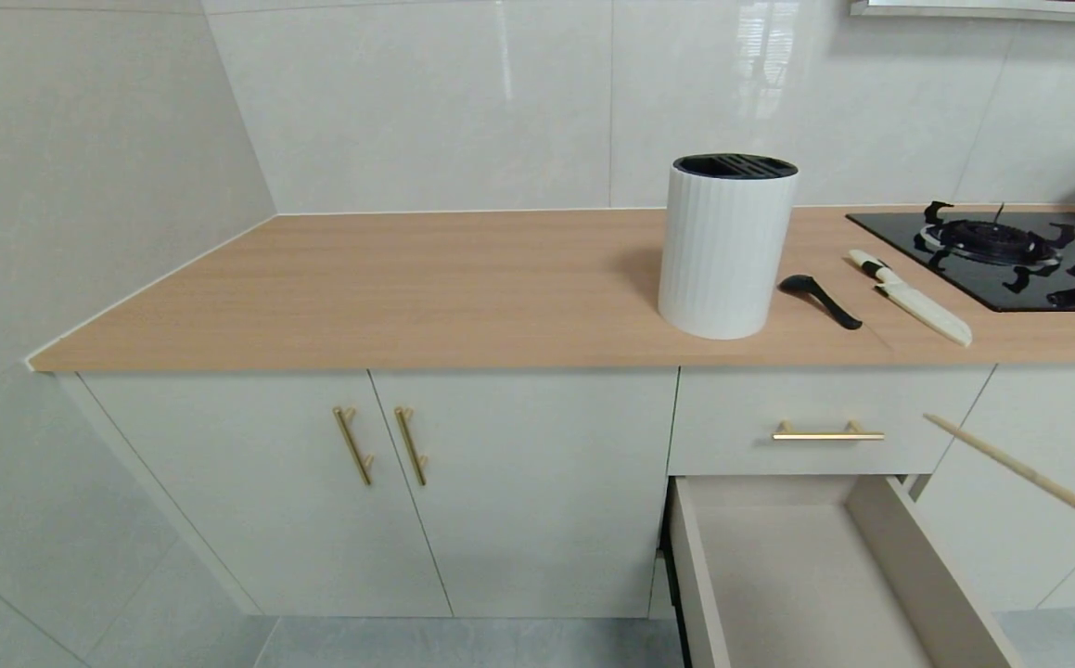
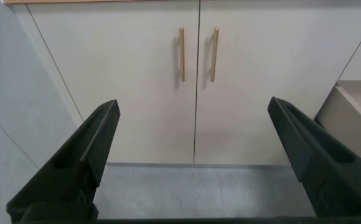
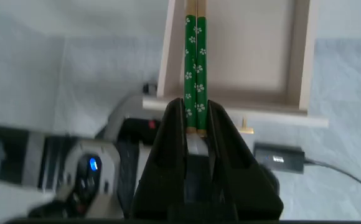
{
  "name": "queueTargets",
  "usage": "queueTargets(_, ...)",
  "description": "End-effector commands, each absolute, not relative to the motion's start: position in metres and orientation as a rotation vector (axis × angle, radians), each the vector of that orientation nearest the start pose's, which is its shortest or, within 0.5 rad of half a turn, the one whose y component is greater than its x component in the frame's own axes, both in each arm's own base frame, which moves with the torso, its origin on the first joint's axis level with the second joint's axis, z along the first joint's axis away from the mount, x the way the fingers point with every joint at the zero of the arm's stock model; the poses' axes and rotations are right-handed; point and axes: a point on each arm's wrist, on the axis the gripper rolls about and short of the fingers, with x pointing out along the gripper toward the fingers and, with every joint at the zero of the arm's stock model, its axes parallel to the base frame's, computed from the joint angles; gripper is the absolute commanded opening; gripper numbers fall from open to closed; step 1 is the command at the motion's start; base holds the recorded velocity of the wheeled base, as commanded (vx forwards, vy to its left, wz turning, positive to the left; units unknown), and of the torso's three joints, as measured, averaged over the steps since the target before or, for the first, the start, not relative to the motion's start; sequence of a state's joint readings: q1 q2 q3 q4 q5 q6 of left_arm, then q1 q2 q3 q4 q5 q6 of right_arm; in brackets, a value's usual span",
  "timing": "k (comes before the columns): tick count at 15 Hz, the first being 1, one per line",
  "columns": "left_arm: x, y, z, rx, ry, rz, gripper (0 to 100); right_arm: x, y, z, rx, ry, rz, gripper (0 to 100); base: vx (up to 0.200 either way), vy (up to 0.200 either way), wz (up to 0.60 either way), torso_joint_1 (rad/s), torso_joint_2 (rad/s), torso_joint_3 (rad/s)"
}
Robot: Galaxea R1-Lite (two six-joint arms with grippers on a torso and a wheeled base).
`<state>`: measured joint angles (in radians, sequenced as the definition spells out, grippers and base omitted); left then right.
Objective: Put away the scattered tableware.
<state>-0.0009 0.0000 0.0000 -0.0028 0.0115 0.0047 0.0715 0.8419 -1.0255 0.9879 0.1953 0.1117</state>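
My right pincer point(image 3: 193, 124) is clamped on 2 chopsticks point(image 3: 193, 56) at their green patterned ends. They jut straight out from it, running over the open drawer point(image 3: 249, 50) beyond. They look light, stiff and slick, apt to scissor apart, so this hold near 1 end suits. My left pincer point(image 2: 193, 106) gapes wide, holding nothing.

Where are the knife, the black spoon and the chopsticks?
knife point(image 1: 915, 301), head view, on its blade.
black spoon point(image 1: 829, 303), head view, on its handle.
chopsticks point(image 3: 192, 68), right wrist view, on the green flowered part.
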Motion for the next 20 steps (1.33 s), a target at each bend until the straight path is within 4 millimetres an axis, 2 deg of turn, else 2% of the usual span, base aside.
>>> queueTargets(1,-0.023,0.0,0.076,0.005,-0.002,0.011,100,0.047,0.009,0.235,0.14,0.97,0.227,0,0.0,0.0,0.0,0.0,0.0,0.0)
queueTargets(2,-0.023,0.0,0.076,0.005,-0.002,0.011,100,0.062,0.011,0.224,0.141,1.037,0.223,0,0.0,0.0,0.0,0.0,0.0,0.0)
queueTargets(4,-0.023,0.0,0.076,0.005,-0.002,0.011,100,0.105,0.015,0.191,0.148,1.182,0.201,0,0.0,0.0,0.0,0.0,0.0,0.0)
queueTargets(6,-0.023,0.0,0.076,0.005,-0.002,0.011,100,0.137,0.019,0.162,0.147,1.243,0.194,0,0.0,0.0,0.0,0.0,0.0,0.0)
queueTargets(7,-0.023,0.0,0.076,0.005,-0.002,0.012,100,0.145,0.02,0.155,0.146,1.262,0.191,0,0.0,0.0,0.0,0.0,0.0,0.0)
queueTargets(8,-0.023,0.0,0.076,0.005,-0.002,0.011,100,0.163,0.024,0.142,0.139,1.314,0.192,0,0.0,0.0,0.0,0.0,0.0,0.0)
queueTargets(10,-0.023,0.0,0.076,0.005,-0.002,0.011,100,0.18,0.03,0.131,0.125,1.37,0.196,0,0.0,0.0,0.0,0.0,0.0,0.0)
queueTargets(13,-0.023,0.0,0.076,0.005,-0.002,0.011,100,0.198,0.04,0.123,0.128,1.337,0.189,0,0.0,0.0,0.0,-0.041,0.11,0.057)
queueTargets(20,-0.023,0.0,0.076,0.005,-0.002,0.011,100,0.224,0.055,0.115,0.085,1.226,0.218,0,0.0,0.0,0.0,-0.177,0.44,0.254)
